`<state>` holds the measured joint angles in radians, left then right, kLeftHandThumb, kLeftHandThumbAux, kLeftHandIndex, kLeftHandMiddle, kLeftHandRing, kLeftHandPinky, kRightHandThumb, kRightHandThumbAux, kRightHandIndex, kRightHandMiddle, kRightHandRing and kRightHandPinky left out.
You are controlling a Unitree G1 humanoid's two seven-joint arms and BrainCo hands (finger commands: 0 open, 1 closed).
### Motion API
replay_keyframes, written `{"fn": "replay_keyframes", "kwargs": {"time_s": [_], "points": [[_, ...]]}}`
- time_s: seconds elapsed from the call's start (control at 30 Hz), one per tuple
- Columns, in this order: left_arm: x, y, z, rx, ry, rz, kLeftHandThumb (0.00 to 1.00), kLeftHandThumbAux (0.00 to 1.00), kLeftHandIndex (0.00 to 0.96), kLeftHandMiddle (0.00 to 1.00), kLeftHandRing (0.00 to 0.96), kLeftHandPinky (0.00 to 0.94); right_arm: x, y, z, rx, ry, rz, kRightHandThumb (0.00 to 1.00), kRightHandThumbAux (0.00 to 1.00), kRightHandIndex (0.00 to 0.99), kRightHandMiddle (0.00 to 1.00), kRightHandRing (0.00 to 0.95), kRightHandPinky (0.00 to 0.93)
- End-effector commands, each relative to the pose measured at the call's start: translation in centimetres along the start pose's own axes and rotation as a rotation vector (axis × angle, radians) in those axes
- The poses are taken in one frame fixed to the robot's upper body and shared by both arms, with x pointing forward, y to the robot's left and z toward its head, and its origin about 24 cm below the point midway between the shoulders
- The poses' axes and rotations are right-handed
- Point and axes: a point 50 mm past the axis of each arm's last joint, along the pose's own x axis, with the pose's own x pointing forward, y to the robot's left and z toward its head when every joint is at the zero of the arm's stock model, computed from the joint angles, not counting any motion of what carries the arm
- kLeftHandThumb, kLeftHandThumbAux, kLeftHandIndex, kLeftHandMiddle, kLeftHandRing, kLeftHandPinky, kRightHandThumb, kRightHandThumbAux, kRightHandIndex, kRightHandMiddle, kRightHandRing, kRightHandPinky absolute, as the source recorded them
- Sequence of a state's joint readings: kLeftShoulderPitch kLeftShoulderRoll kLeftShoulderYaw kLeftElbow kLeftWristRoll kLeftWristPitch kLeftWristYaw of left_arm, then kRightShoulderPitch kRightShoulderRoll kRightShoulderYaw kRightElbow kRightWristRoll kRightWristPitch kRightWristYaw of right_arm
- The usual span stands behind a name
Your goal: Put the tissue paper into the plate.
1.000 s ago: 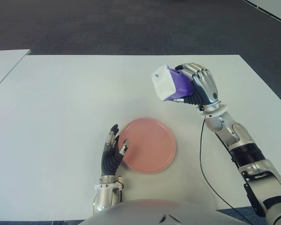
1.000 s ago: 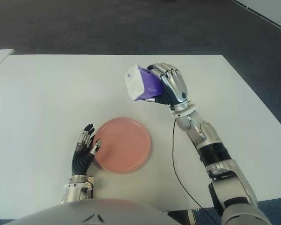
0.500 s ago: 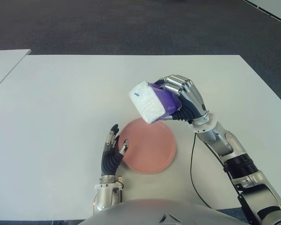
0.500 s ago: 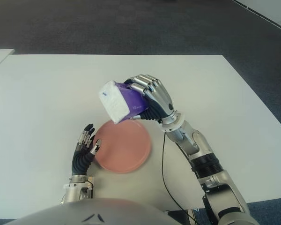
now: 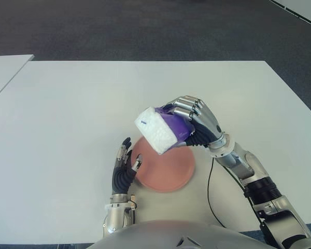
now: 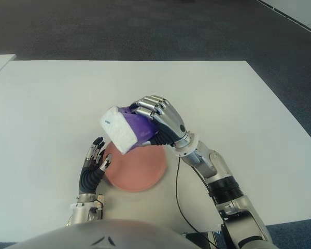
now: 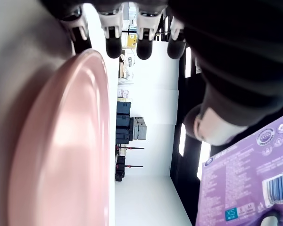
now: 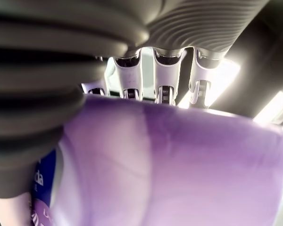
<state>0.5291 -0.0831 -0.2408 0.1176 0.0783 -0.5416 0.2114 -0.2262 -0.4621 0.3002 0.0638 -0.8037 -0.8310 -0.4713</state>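
Observation:
My right hand is shut on the tissue pack, a purple packet with a white end, and holds it tilted just above the far edge of the pink plate. Up close in the right wrist view, the fingers curl over the purple wrapper. My left hand shows at the plate's left rim, fingers spread and holding nothing. Its wrist view has the plate's rim beside it and the purple pack overhead.
The white table stretches wide around the plate. A second white table shows at the far left, across a gap. Dark carpet lies beyond the far edge. A black cable trails from my right arm.
My right hand has carried the tissue pack from the far right down and leftward, to just above the plate. The left hand has not moved.

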Motion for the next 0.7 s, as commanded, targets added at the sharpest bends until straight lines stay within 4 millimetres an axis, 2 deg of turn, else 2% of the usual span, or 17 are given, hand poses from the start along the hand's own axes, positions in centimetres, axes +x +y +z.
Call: {"fn": "replay_keyframes", "kwargs": {"time_s": [0.03,0.43,0.7], "points": [[-0.5,-0.4,-2.0,-0.026,0.132,0.040,0.111,0.674,0.079,0.053,0.045,0.075,-0.7,1.3,0.0,0.006,0.001,0.038,0.711,0.718,0.438,0.903,0.872,0.869],[-0.6,-0.4,-2.1,-0.009,0.140,0.059,0.107,0.675,0.071,0.048,0.045,0.075,-1.9,3.3,-1.5,-0.045,0.026,0.093,0.709,0.719,0.438,0.882,0.876,0.867],[-0.6,-0.4,-1.9,-0.023,0.154,0.075,0.114,0.672,0.067,0.053,0.052,0.088,-2.4,3.8,-2.0,-0.070,0.043,0.114,0.706,0.720,0.438,0.879,0.873,0.862]]}}
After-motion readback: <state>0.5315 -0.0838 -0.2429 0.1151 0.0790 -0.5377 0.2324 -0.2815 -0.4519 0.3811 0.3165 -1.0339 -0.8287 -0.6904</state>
